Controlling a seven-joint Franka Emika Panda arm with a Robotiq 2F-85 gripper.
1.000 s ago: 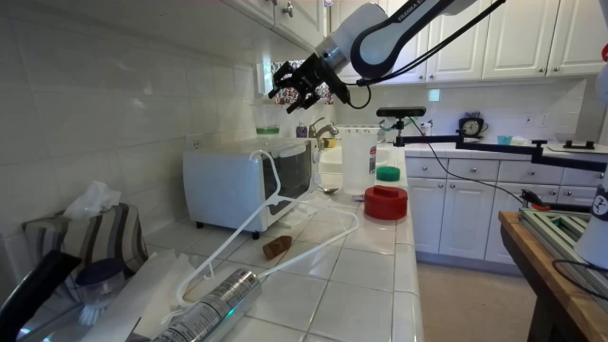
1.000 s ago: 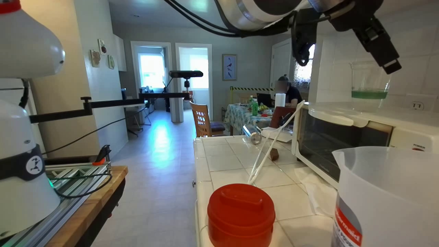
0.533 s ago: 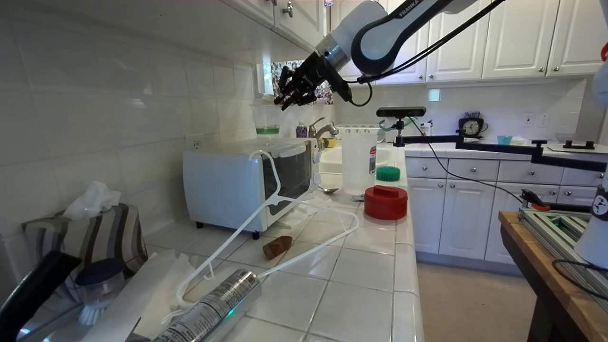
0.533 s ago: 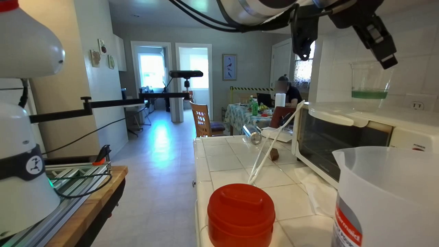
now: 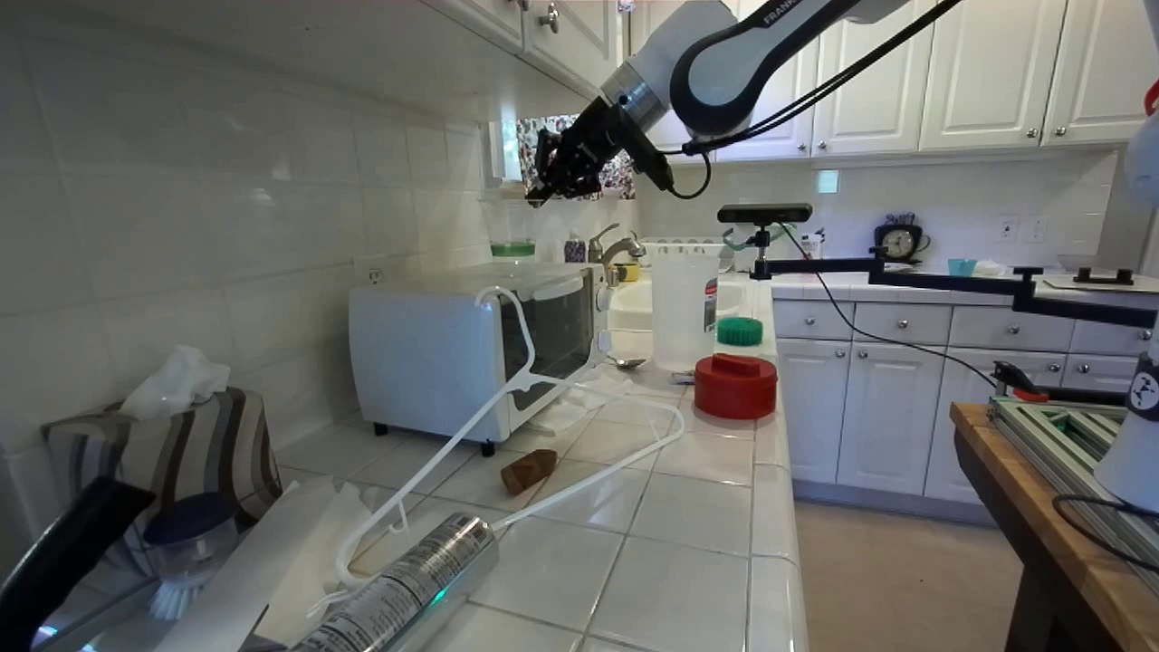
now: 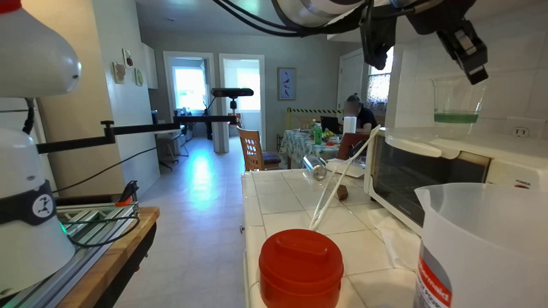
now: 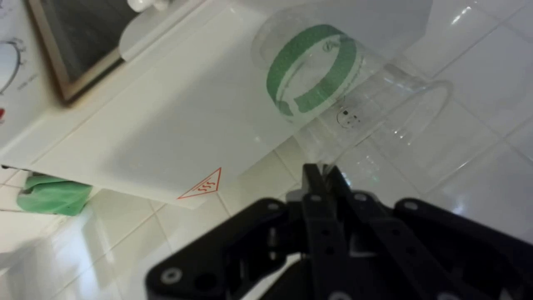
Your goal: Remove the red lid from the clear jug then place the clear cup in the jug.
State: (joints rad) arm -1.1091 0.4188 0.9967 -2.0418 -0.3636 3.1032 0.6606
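The clear cup, with a green band (image 6: 456, 117) low on its side, stands upright on top of the white microwave (image 6: 505, 143). My gripper (image 7: 327, 168) is shut on the cup's rim, whose thin edge runs between the fingertips in the wrist view. An exterior view shows the gripper (image 5: 536, 196) just above the cup (image 5: 512, 248). The clear jug (image 5: 681, 312), upright on the counter, has an uncovered mouth in an exterior view (image 6: 483, 214). Beside it, nearer the counter's edge, sits the red lid (image 5: 735, 388), apart from the jug.
Upper cabinets (image 5: 570, 36) hang close above the arm. A white hanger (image 5: 521, 380) leans against the microwave. On the counter lie a spray can (image 5: 407, 580), a brown piece (image 5: 529, 471) and a green round piece (image 5: 740, 331). A sink with a faucet (image 5: 620, 249) lies behind the jug.
The gripper's fingers have come together from open onto the cup's rim. The cup has shifted slightly towards the front of the microwave. The jug and red lid have stayed in place.
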